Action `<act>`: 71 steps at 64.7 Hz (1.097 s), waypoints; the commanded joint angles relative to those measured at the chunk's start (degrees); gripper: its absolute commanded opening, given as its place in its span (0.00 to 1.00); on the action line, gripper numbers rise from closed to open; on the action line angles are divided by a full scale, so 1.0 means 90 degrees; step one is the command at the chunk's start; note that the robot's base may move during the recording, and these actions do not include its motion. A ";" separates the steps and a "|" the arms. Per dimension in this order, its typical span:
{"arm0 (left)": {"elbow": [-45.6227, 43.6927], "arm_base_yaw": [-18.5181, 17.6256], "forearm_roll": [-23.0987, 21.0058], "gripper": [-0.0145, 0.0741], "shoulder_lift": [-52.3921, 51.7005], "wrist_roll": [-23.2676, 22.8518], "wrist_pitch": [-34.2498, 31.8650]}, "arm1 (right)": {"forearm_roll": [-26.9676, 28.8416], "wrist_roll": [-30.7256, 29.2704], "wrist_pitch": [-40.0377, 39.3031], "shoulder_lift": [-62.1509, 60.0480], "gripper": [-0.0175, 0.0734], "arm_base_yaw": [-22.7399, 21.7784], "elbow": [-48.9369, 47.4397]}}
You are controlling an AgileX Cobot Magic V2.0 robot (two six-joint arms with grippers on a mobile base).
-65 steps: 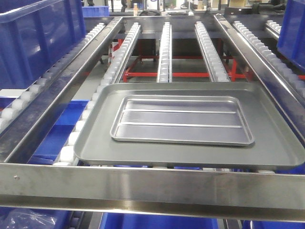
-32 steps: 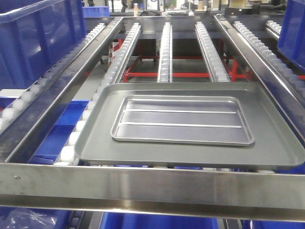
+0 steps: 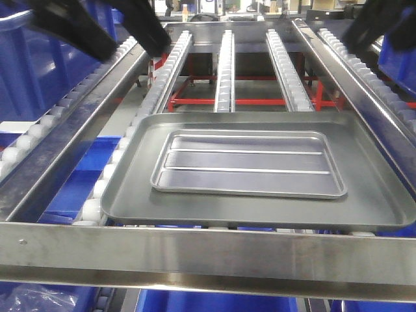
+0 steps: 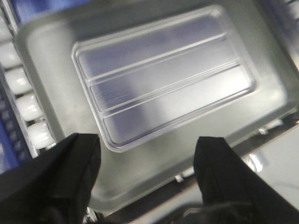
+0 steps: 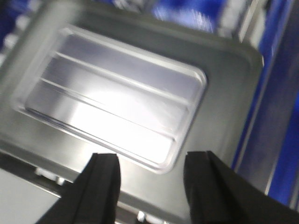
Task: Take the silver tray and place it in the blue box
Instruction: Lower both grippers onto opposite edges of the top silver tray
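The silver tray (image 3: 247, 162) lies flat inside a larger dull grey tray (image 3: 130, 195) on the roller rack. My left gripper (image 3: 133, 47) hangs open high over the rack's far left. In the left wrist view the left gripper (image 4: 147, 140) shows wide-apart fingers, with the silver tray (image 4: 163, 79) below and ahead of them. My right gripper (image 5: 152, 158) is open too and holds nothing, and the silver tray (image 5: 112, 102) sits ahead of it. One of its fingers (image 3: 370, 26) shows at the top right. The blue box (image 3: 39, 78) stands on the left roller lane.
A steel front rail (image 3: 208, 250) crosses just before the grey tray. Roller tracks (image 3: 224, 65) run away behind it. Another blue crate (image 3: 400, 45) stands at the far right, and more blue bins (image 3: 214, 302) sit under the rack.
Both grippers have come into the front view at its top corners, where none showed before. The two trays have not moved.
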 commanded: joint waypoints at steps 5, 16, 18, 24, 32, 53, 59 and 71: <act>-0.1643 0.0157 0.0493 0.55 0.1166 -0.0575 0.0996 | -0.0035 0.0199 0.0568 0.0851 0.66 -0.0382 -0.1021; -0.3299 0.0157 0.1243 0.55 0.2628 -0.1652 0.2237 | -0.0035 0.0459 0.0894 0.1865 0.66 -0.0562 -0.1770; -0.3511 0.0157 0.1215 0.55 0.2819 -0.1750 0.2343 | -0.0035 0.0598 0.0881 0.1999 0.66 -0.0585 -0.1843; -0.4029 0.0157 0.1120 0.55 0.3287 -0.1775 0.2547 | -0.0035 0.0829 0.0874 0.2384 0.66 -0.0598 -0.1999; -0.4138 0.0172 0.1108 0.55 0.3461 -0.1966 0.2362 | -0.0028 0.0864 0.0844 0.2806 0.66 -0.0598 -0.2048; -0.4125 0.0300 0.1007 0.55 0.3650 -0.2122 0.2072 | 0.0287 0.0876 0.0553 0.3435 0.66 -0.0751 -0.2048; -0.4125 0.0300 0.1019 0.55 0.3746 -0.2122 0.2072 | 0.0287 0.0876 0.0521 0.3498 0.66 -0.0755 -0.2048; -0.4115 0.0300 0.1019 0.55 0.3812 -0.2122 0.1989 | 0.0287 0.0876 0.0327 0.3537 0.66 -0.0755 -0.2048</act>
